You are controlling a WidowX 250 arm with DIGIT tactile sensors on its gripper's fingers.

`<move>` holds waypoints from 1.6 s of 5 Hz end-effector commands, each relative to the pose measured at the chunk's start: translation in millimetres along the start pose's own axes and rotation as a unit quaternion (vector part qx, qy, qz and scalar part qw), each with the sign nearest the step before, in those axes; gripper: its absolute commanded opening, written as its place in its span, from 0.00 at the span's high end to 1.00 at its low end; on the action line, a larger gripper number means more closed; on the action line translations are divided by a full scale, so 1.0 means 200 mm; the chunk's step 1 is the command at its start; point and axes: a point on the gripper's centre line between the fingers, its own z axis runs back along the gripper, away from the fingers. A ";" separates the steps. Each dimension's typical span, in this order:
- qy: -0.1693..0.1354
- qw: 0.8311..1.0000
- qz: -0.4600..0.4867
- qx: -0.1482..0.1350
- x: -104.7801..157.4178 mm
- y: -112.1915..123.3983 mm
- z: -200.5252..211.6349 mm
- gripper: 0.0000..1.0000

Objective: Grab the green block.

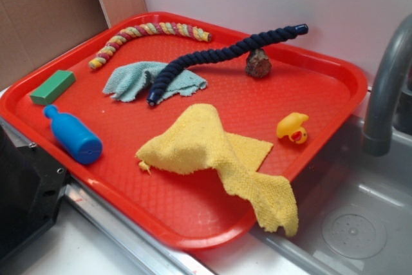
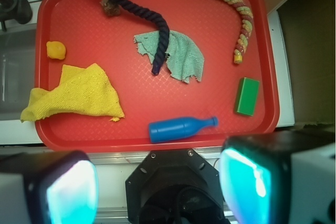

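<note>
The small solid green rectangular block (image 2: 247, 96) lies flat near one side edge of the red plastic tray (image 2: 79, 30), close to the rim, with nothing on it. Just beside it, toward the middle of the tray, lies the blue plastic bottle (image 2: 179, 128) on its side; the two do not touch. On the far side of the block is the curved twisted rope of pink, yellow and green (image 2: 239, 17), and more to the centre the pale teal woven cloth (image 2: 184, 53) with the dark navy rope (image 2: 142, 11) across it. The crumpled yellow cloth (image 2: 79, 95), the small yellow rubber duck (image 2: 55, 50) and a brown rough lump (image 2: 109, 7) are well apart from it.

The block looks light and stiff, with flat, probably smooth faces and sharp edges, so it should not deform. I think the best hold is across its two long side faces, at the middle of its length.

The claw (image 2: 157, 184) stands wide and empty, high above the near edge of the tray, not yet over the block.
</note>
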 end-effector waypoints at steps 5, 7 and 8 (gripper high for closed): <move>-0.026 0.985 0.169 0.018 -0.16 0.88 -0.78 0.00; 0.013 0.981 0.191 0.024 0.02 0.94 -1.01 0.00; 0.037 0.979 0.198 0.042 0.08 0.83 -1.04 0.00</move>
